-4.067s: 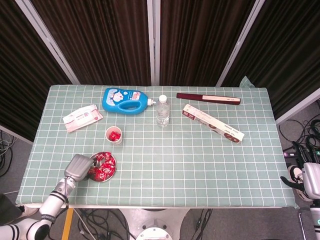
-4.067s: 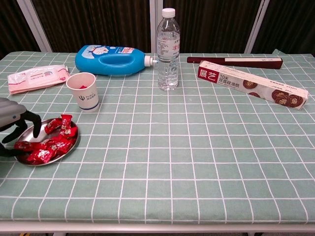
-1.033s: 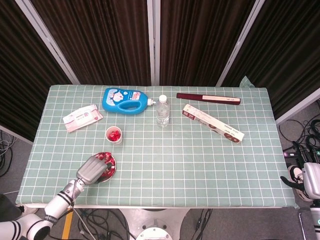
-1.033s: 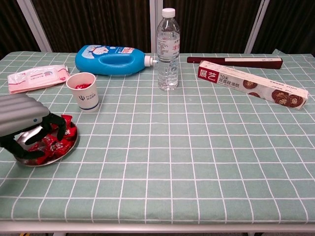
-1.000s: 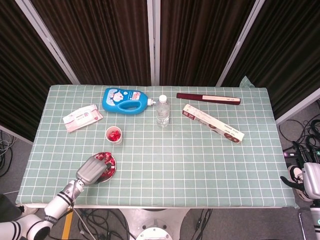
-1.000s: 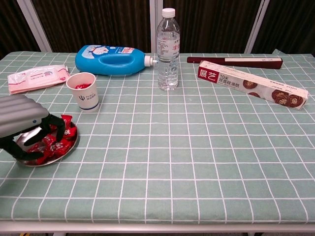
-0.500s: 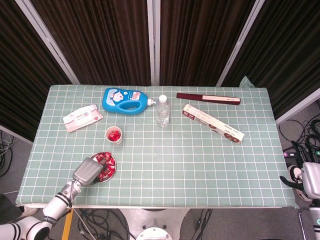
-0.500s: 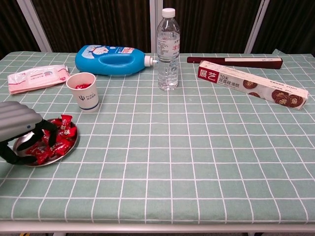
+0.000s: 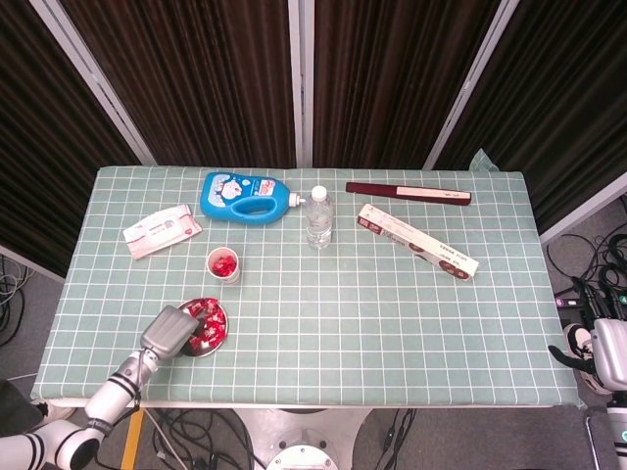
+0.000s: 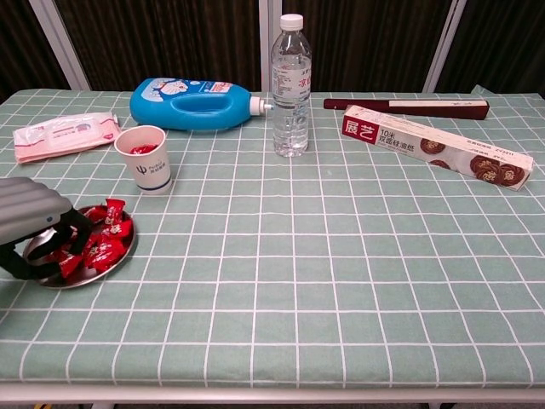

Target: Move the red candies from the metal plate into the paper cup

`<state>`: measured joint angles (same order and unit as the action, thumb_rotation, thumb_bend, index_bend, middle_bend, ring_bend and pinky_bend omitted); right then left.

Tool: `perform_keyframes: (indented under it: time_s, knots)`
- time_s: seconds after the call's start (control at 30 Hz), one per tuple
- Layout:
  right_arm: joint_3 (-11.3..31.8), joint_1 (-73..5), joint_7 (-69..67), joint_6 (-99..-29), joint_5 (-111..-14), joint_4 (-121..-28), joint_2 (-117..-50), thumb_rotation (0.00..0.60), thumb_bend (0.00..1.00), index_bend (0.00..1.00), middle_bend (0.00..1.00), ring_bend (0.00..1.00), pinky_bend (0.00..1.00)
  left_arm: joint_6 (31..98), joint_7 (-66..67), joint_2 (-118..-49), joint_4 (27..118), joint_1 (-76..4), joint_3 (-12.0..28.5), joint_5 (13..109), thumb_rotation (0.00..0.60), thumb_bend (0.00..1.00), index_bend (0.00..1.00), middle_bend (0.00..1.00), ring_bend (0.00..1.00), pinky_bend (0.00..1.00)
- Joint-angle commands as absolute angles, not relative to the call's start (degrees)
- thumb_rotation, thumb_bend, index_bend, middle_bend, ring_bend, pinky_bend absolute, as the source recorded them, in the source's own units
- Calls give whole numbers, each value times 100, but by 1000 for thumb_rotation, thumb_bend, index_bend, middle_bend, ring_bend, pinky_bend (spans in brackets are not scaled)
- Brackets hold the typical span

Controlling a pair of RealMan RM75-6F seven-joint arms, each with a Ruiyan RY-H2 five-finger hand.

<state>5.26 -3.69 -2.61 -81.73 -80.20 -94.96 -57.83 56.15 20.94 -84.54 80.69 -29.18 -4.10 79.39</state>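
Left robot hand point(image 10: 30, 226) curls over metal plate point(image 10: 119, 254) w/ red candies point(image 10: 100, 241); hold unclear. Only head view shows right robot hand point(image 9: 609, 354), off tabletop point(image 9: 392, 323), state unclear.

shiny metal plate point(image 10: 128, 249), matt paper cup point(image 10: 146, 162), glossy candy wrappers point(image 10: 100, 239)

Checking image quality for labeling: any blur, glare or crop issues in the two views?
Head view: evenly lit, sharp, no harsh shadows, but the candies are small. Chest view: crisp, box print legible; mild sheen on the water bottle; left hand cropped at the frame edge, its fingers dark.
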Motion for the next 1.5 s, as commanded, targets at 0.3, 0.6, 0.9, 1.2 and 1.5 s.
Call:
perform_keyframes:
  time_s: [0.3, 0.6, 0.9, 1.2, 1.5]
  knots:
    - [525, -388, -267, -8148, -8030, -9460, -5796, 600, 33, 0, 138, 0, 339, 5774, 1311, -7960, 8629, -3243, 368, 7865, 600, 391, 622, 844, 925, 1000]
    - [528, -373, -309, -8157, -8007, -9441, -5789, 600, 34, 0, 138, 0, 339, 5016, 1102, -8139, 8158, -4024, 1179, 7046, 600, 391, 612, 839, 925, 1000]
    - [529, -344, -339, -8169, -7964, -9415, -5791, 600, 33, 0, 138, 0, 339, 4562, 1228, -8441, 7533, -4352, 1245, 6427, 600, 391, 586, 830, 925, 1000]
    - [541, -354, -331, -8151, -7948, -9434, -5782, 600, 33, 0, 138, 0, 339, 4751, 1132, -8418, 7598, -4284, 1111, 6498, 600, 311, 415, 820, 924, 1000]
    - [546, -371, -323, -8139, -7968, -9427, -5786, 600, 33, 0, 138, 0, 340, 5859, 924, -7827, 8434, -3485, 646, 7087, 600, 310, 422, 821, 924, 1000]
